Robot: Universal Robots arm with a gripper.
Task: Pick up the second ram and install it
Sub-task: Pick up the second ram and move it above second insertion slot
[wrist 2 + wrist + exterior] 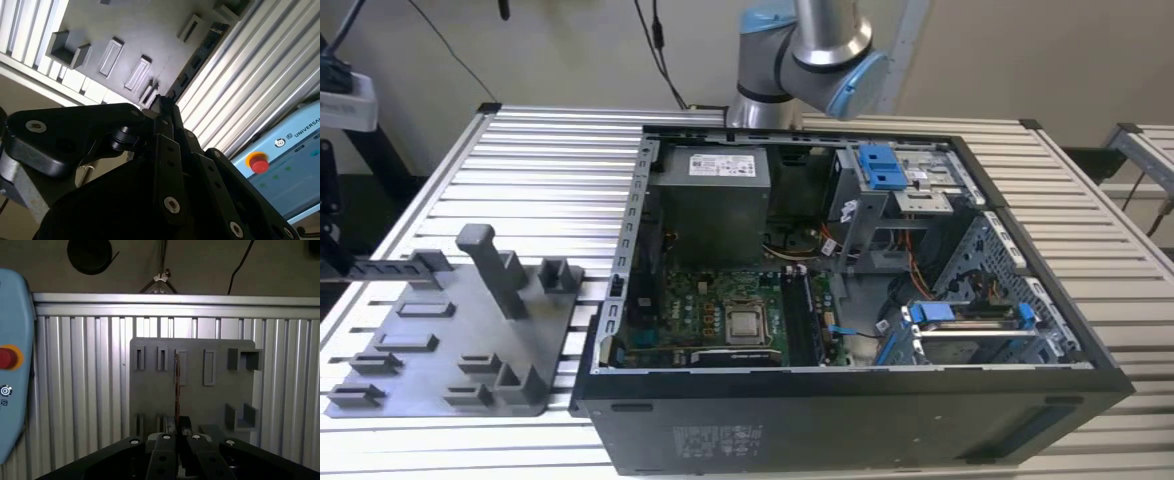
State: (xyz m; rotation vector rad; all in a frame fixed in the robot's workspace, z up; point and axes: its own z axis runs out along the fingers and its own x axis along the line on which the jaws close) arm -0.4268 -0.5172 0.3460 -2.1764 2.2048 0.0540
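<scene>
Projecting straight out from the fingertips, second ram (176, 390): thin strip seen edge-on, long axis in line with the pincer (178, 434), which is clamped on its near end; grey holder tray (150, 390) and slatted bench (75, 390) behind.

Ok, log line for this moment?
stage: pick-up | gripper: shut on second ram | position: held edge-on, clear above holder tray | install: not yet done

Both wrist views over grey tray (150, 390) (150, 30)
</scene>
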